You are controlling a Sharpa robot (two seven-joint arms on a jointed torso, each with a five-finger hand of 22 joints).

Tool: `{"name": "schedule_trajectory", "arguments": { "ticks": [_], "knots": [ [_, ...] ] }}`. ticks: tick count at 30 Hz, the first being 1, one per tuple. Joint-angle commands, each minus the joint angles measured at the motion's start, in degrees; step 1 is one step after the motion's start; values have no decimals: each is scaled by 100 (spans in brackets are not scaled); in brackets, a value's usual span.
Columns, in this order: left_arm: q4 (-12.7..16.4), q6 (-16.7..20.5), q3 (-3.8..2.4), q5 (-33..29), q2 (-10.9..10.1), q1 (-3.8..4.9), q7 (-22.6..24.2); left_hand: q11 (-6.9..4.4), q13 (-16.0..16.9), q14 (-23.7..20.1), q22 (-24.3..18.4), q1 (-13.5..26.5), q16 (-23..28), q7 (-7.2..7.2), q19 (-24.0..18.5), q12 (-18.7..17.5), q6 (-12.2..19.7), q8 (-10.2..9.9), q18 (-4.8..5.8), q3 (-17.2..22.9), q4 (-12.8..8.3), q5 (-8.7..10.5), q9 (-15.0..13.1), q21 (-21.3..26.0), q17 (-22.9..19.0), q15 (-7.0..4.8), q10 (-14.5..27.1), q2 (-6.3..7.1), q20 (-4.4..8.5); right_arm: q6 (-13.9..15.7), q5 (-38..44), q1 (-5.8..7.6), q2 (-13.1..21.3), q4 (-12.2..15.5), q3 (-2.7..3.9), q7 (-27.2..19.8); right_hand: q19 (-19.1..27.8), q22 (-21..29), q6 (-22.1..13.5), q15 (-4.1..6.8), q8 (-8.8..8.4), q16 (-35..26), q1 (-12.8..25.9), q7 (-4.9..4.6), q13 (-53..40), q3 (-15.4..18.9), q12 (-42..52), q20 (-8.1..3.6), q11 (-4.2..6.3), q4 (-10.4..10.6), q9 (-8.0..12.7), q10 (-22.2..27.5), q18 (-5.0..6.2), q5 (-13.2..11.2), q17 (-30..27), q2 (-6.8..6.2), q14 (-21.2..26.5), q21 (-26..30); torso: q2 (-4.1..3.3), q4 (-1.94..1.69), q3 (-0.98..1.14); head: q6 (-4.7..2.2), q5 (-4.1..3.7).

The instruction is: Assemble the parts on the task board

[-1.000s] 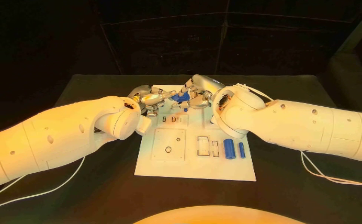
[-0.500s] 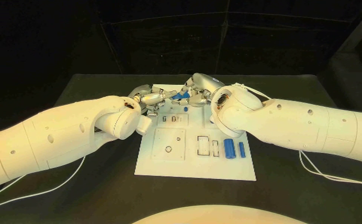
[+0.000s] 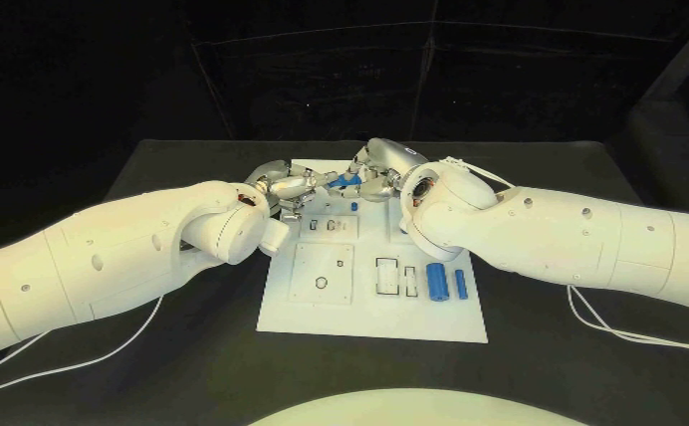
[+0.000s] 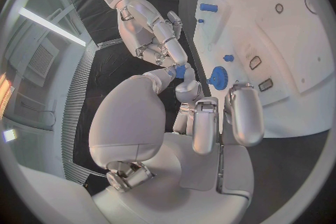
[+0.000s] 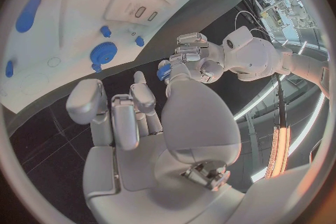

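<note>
Hands meeting above the board's [image 3: 370, 319] far edge: a small blue part [image 3: 344, 179] lies pinched between fingers of the left hand [image 3: 292, 187] and right hand [image 3: 376, 175], and which hand bears it cannot be told. Since a second ago both barely moved; transfer seemingly unfinished. Gear [image 4: 218, 76] sits below the fingers
</note>
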State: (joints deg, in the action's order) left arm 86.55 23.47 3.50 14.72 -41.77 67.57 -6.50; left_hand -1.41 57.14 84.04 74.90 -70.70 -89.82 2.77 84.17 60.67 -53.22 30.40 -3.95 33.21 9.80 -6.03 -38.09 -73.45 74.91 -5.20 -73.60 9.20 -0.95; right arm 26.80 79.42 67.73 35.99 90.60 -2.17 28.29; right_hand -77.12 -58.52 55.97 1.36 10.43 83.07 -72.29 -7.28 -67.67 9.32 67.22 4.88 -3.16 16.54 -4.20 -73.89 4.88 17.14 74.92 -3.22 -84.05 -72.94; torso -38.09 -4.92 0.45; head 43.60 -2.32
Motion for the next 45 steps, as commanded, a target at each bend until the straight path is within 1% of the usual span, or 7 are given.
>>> {"name": "schedule_trajectory", "arguments": {
  "ticks": [1, 6, 12, 16, 25, 32, 45],
  "knots": [
    [3, -72, -5, -20, 0, 9, 54, -13, 3, 596, 259, -49, -18, -3, 10, 12, -20, 24, -4, 763, -780, -30, -10, 36, 1509, 16, -3, 9, -16, 60, 81, 8, 16, 1, 3, 67, 7, -1, 36, 31, 28, -35, -53, -9, 5, -9, 23, -46, 51, -33, -1, 6, 110, 42, 441, 41, -367, 20, 2, 1, 4, 1, 5],
    [-9, -78, -5, -20, -5, 9, 51, -11, -2, 596, 260, -45, -18, 0, 11, 7, -28, 25, -5, 773, -799, -55, -9, 37, 1509, 17, -8, 14, -18, 74, 97, 8, 57, -1, 3, 74, 3, -4, 35, 36, 40, -34, -105, -5, 7, -2, 26, -52, 55, -39, 2, 4, 109, 115, 445, 83, -368, 20, 1, 5, 1, 2, 7],
    [-22, -90, -5, -19, -6, 8, 43, -8, 17, 596, 267, -28, -18, 6, 15, 22, -47, 29, -4, 794, -844, -133, -5, 35, 1509, 20, -36, 32, -21, 97, 102, 8, 84, 7, 3, 64, 1, -5, 34, 37, 44, -36, -121, -5, 8, 3, 27, -53, 57, -41, 3, 4, 108, 140, 443, 92, -368, 20, -2, 6, 7, 1, 6],
    [-24, -104, -5, -17, -8, 8, 28, -7, 21, 596, 270, -14, -18, 9, 17, 25, -58, 30, -3, 805, -868, -180, -3, 33, 1509, 22, -47, 42, -23, 127, 113, 8, 93, 10, 3, 54, 0, -6, 33, 38, 46, -36, -129, -4, 9, 7, 27, -54, 57, -42, 4, 3, 108, 156, 443, 96, -368, 20, -3, 0, 0, 4, 2],
    [-21, -166, -5, -12, -10, 8, 4, -5, 45, 596, 291, 48, -18, 12, 26, 44, -92, 30, 1, 828, -937, -374, 5, 20, 1509, 24, -86, 70, -27, 155, 130, 8, 100, -18, 3, 35, 0, -6, 33, 38, 46, -36, -129, -4, 9, 7, 27, -54, 57, -42, 4, 3, 108, 156, 443, 96, -368, 20, -2, 2, -1, 10, 3],
    [-8, -280, -4, -12, -8, 8, -25, -8, 77, 596, 294, 84, -18, 10, 28, 72, -111, 31, 1, 830, -971, -481, 9, 23, 1509, 23, -115, 85, -26, 211, 177, 7, 88, -41, 3, 48, -2, -10, 33, 38, 48, -38, -138, -4, 10, 9, 27, -55, 58, -42, 5, 3, 107, 174, 441, 104, -368, 18, 0, 2, 0, 12, -3],
    [-6, -378, -2, -12, -14, 8, -63, -9, 99, 596, 298, 107, -18, 8, 29, 91, -121, 31, 1, 828, -986, -536, 11, 24, 1509, 22, -132, 92, -26, 280, 240, 7, 95, -93, 3, 62, -5, -12, 37, 40, 56, -38, -149, -2, 12, 10, 27, -57, 60, -33, 5, 2, 106, 198, 442, 143, -368, 17, 1, 4, 3, 9, -4]
  ]
}}
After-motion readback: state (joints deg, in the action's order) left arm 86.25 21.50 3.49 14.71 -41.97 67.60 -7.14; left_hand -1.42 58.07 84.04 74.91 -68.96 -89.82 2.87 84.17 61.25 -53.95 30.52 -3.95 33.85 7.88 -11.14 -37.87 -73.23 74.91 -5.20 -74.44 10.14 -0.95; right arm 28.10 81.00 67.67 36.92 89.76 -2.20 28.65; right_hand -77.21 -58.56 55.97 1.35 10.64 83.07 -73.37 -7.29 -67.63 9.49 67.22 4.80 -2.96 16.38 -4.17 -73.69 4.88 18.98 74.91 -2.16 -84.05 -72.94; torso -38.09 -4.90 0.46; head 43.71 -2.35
